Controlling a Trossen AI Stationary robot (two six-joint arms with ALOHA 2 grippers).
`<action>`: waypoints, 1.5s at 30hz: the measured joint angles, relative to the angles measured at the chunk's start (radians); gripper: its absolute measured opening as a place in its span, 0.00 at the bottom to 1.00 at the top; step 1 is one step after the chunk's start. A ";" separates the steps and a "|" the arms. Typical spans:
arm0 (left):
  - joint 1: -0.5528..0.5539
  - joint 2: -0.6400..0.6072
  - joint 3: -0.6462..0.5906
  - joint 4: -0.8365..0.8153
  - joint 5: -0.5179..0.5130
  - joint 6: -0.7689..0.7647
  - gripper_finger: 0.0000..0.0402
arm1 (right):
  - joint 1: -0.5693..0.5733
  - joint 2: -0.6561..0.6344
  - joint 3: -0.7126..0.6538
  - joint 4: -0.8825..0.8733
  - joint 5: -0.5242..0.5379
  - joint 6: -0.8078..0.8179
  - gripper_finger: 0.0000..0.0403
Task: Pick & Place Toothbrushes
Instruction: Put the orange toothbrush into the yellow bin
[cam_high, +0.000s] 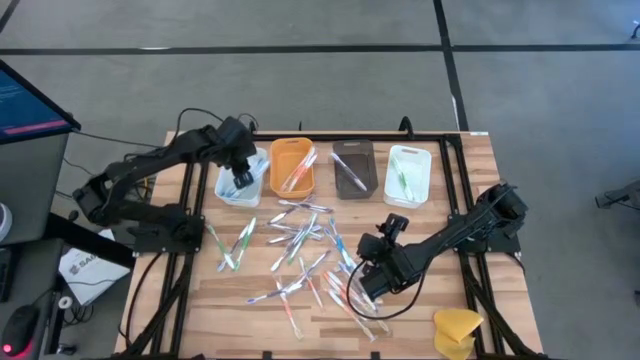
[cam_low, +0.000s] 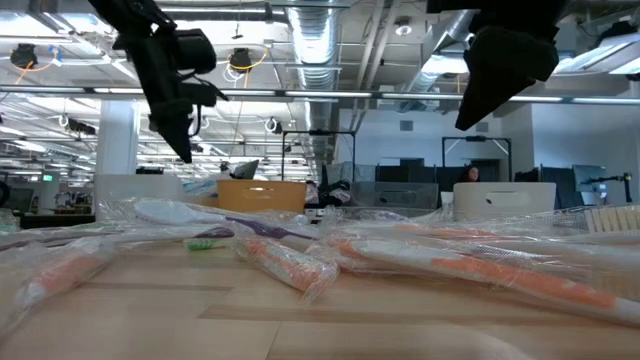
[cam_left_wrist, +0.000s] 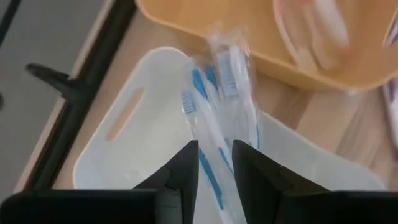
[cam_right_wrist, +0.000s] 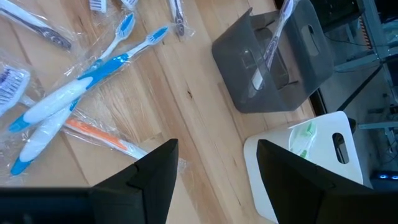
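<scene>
Nearest to us, at the table's front edge, we see a yellow sponge-like lump (cam_high: 456, 330) on the right corner. Just behind it the right gripper (cam_high: 372, 283) hangs over the right side of the loose pile of wrapped toothbrushes (cam_high: 300, 250), its fingers (cam_right_wrist: 140, 180) spread wide with nothing between them; through its wrist camera we see blue-handled brushes and an orange one lying on the bare wood below. The pile scatters across the middle of the table (cam_high: 250, 300). Farther back stands a row of four trays. The left gripper (cam_high: 240, 178) is over the white tray at the left end (cam_high: 228, 192), and its fingers (cam_left_wrist: 180, 177) stand a little apart on either side of a wrapped blue toothbrush (cam_left_wrist: 214, 124) that lies in that tray; we cannot tell whether they grip it. Beside it sit the orange tray (cam_high: 291, 165), the dark tray (cam_high: 352, 168) and a second white tray (cam_high: 408, 174), each holding brushes.
</scene>
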 joint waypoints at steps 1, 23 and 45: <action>0.000 -0.019 0.000 0.001 0.000 -0.025 0.23 | 0.000 0.000 0.000 0.000 0.000 0.000 0.53; -0.018 -0.259 -0.014 0.117 0.374 -0.091 0.42 | -0.015 0.000 0.000 0.023 -0.269 -0.045 0.53; -0.242 -0.314 -0.095 0.406 0.377 -0.322 0.67 | -0.046 0.000 0.001 -0.076 -0.498 -0.125 0.53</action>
